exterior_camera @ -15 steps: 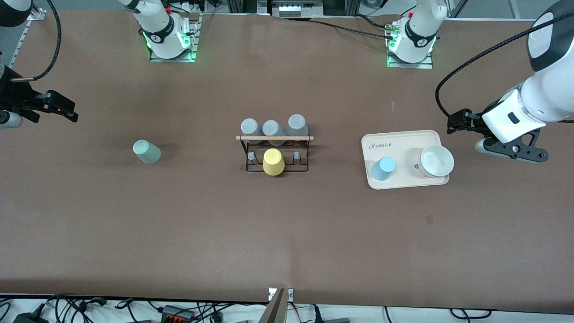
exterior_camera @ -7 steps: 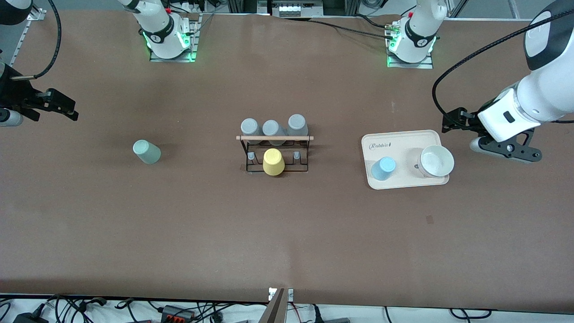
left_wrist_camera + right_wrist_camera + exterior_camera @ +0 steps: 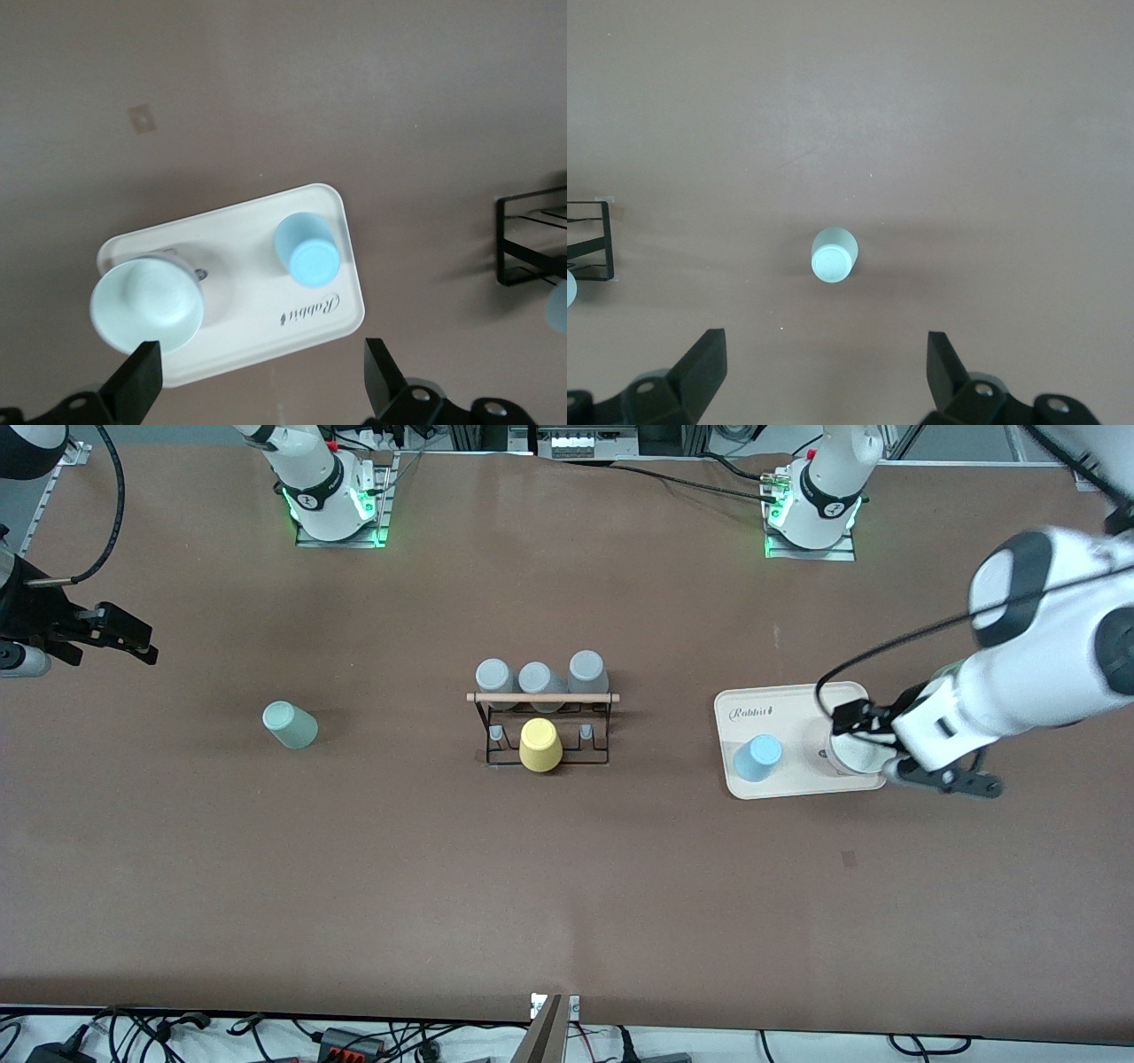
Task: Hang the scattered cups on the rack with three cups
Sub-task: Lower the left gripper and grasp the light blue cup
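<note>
Rack (image 3: 542,726) mid-table w/ 3 grey cups (image 3: 537,677) and a yellow cup (image 3: 539,745) on it. Mint cup (image 3: 290,724) stands on bare table toward right arm's end; blue cup (image 3: 757,757) on tray (image 3: 780,700) beside a bowl (image 3: 146,305). Left gripper (image 3: 257,390) spread, empty, over tray. Right gripper (image 3: 824,372) spread, empty, up over table near mint cup

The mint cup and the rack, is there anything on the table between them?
No. In the front view only bare brown table separates the mint cup from the rack.
</note>
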Available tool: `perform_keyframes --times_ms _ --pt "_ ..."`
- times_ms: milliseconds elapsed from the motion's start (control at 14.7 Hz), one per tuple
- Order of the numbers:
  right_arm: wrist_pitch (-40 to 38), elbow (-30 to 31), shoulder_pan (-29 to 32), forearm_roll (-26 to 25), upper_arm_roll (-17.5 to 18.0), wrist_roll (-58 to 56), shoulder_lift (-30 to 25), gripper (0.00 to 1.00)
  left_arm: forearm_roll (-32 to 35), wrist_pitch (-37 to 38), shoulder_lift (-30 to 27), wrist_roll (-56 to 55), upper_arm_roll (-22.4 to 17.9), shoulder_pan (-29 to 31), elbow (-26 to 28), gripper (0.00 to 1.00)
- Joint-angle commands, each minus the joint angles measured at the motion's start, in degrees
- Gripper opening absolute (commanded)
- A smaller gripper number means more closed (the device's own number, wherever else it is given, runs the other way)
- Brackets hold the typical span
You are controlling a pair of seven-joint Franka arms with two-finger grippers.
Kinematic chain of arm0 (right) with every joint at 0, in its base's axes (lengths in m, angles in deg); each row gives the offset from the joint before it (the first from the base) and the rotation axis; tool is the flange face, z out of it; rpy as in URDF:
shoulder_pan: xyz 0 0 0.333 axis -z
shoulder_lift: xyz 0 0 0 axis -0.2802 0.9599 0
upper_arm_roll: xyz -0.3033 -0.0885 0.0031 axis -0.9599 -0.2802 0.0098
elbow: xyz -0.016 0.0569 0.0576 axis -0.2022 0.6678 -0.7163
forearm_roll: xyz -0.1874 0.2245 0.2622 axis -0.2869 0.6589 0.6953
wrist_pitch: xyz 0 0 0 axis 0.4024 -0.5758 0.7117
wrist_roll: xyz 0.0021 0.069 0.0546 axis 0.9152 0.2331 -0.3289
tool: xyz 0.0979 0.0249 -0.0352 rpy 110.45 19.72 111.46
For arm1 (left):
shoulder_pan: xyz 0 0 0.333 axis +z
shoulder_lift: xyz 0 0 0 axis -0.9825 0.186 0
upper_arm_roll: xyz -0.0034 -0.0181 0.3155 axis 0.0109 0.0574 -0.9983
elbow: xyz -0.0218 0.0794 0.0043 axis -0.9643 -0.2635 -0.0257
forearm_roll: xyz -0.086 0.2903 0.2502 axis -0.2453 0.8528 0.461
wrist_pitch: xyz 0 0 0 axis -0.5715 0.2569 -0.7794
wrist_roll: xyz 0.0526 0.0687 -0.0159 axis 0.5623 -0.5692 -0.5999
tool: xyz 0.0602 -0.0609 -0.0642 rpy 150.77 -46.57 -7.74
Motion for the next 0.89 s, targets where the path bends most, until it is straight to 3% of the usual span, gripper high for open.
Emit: perform_keyframes --times_ms 0,273,819 --pt "1.5 0.6 0.2 0.0 0.0 0.2 0.5 1.0 -0.7 -3.8 6.3 -2.0 0.4 -2.4 -1.2 1.0" --pt "1.8 0.6 -0.1 -0.1 0.2 0.1 2.4 1.0 -0.1 -4.9 11.4 -2.1 0.3 -3.3 -0.8 1.0" --pt "1.3 0.7 0.3 0.3 0.1 0.2 3.0 1.0 1.4 -5.0 14.6 -7.6 0.1 -4.7 1.7 1.0"
